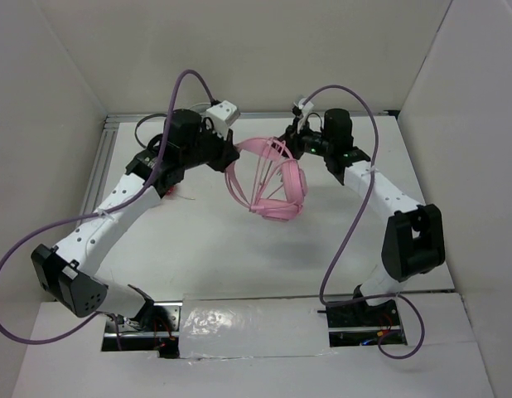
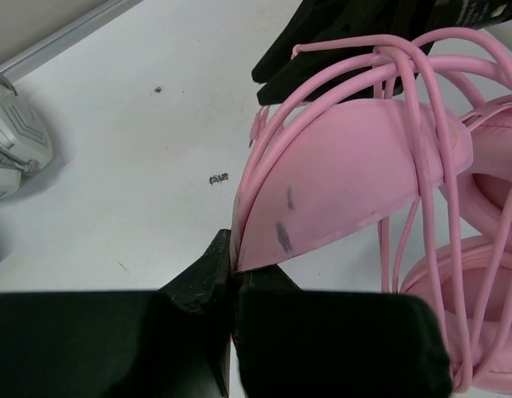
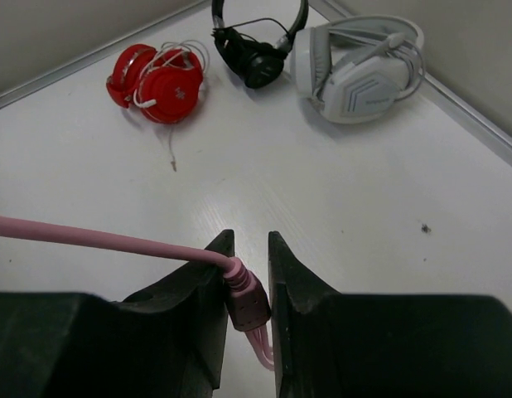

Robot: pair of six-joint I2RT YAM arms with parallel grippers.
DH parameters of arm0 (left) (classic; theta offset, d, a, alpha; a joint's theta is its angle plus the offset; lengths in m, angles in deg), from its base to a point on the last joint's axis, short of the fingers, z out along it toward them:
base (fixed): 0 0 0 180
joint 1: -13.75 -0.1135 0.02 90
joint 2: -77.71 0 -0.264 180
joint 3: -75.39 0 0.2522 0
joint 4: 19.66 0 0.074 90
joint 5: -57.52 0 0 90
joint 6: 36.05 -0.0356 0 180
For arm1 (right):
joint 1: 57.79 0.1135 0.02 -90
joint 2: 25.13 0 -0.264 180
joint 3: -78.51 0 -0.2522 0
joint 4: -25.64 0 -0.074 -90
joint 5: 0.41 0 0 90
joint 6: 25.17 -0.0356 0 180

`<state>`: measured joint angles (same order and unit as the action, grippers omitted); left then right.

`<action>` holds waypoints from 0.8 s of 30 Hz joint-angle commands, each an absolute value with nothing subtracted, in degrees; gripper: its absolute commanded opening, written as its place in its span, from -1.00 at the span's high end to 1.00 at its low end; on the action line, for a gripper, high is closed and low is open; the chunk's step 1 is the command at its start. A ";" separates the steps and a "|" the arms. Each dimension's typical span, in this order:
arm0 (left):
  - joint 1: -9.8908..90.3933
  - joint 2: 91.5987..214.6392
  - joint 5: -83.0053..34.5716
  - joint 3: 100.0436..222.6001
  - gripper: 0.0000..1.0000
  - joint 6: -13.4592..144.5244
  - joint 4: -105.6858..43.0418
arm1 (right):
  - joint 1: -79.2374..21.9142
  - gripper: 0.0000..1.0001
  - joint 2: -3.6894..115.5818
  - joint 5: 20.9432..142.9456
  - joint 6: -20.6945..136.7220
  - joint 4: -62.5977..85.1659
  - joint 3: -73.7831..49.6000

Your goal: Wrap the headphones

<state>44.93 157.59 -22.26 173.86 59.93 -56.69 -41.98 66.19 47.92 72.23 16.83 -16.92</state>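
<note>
The pink headphones (image 1: 272, 178) hang in the air between my two arms, with the pink cable (image 1: 254, 170) looped several times around the headband. My left gripper (image 1: 231, 156) is shut on the middle of the pink headband (image 2: 347, 178); its jaws pinch the band's crown in the left wrist view, and the earcups (image 2: 480, 332) hang to the right. My right gripper (image 1: 296, 143) holds the cable's plug (image 3: 248, 300) between its jaws, with the cable (image 3: 90, 238) running off to the left.
Red headphones (image 3: 156, 83), thin black headphones (image 3: 254, 50) and white/grey headphones (image 3: 359, 62) lie on the white table at the back near the wall. Purple arm cables (image 1: 351, 224) arch over the table. Walls enclose three sides.
</note>
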 commanded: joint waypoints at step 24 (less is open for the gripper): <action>45.74 153.12 -18.15 187.50 1.00 67.84 -47.40 | -39.95 0.23 66.28 55.48 65.00 30.67 -28.99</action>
